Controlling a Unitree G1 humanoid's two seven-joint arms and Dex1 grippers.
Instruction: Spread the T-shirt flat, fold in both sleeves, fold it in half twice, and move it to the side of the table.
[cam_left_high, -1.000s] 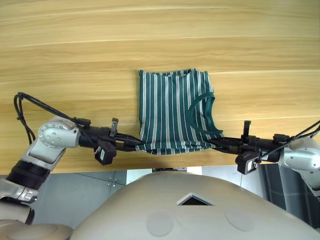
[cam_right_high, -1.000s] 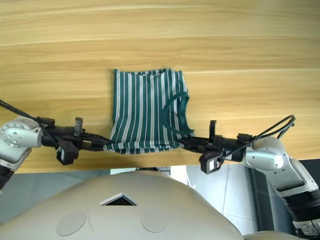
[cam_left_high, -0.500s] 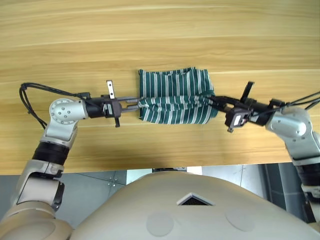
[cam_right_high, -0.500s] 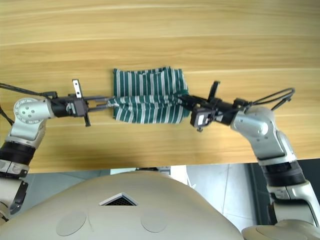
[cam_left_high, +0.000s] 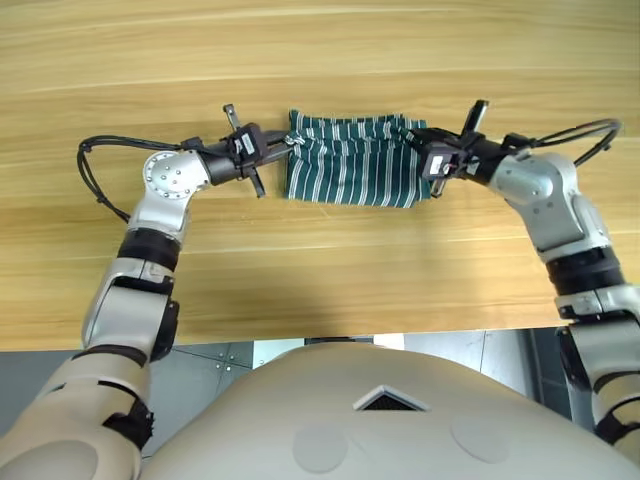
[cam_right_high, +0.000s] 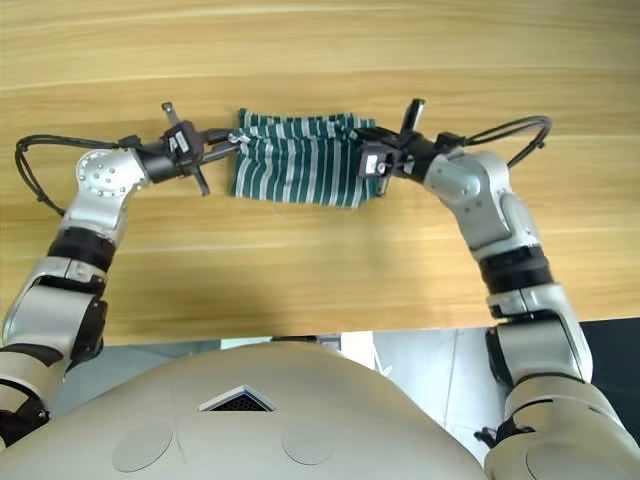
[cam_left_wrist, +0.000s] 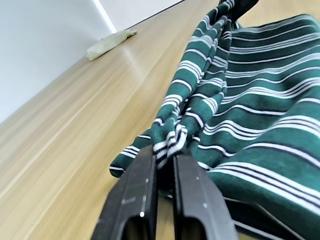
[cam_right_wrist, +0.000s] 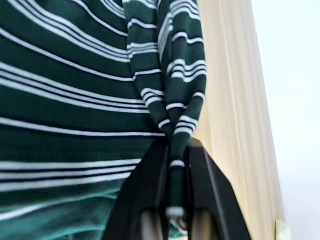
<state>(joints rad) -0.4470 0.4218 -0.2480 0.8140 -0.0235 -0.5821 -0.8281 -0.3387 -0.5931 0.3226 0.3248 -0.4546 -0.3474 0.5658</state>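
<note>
The green-and-white striped T-shirt lies folded into a short wide band on the wooden table. My left gripper is shut on the shirt's far left corner, and the left wrist view shows the bunched hem pinched between its fingers. My right gripper is shut on the far right corner; in the right wrist view a striped fold runs down between its fingers. Both held corners sit over the shirt's far edge.
Wooden tabletop stretches wide on all sides of the shirt. A small pale cloth-like item lies far off along the table edge in the left wrist view. The table's near edge runs just in front of me.
Both grippers carried the shirt's near edge away from me and over onto its far edge, folding it in half into a shorter band. Both arms are now stretched farther out.
</note>
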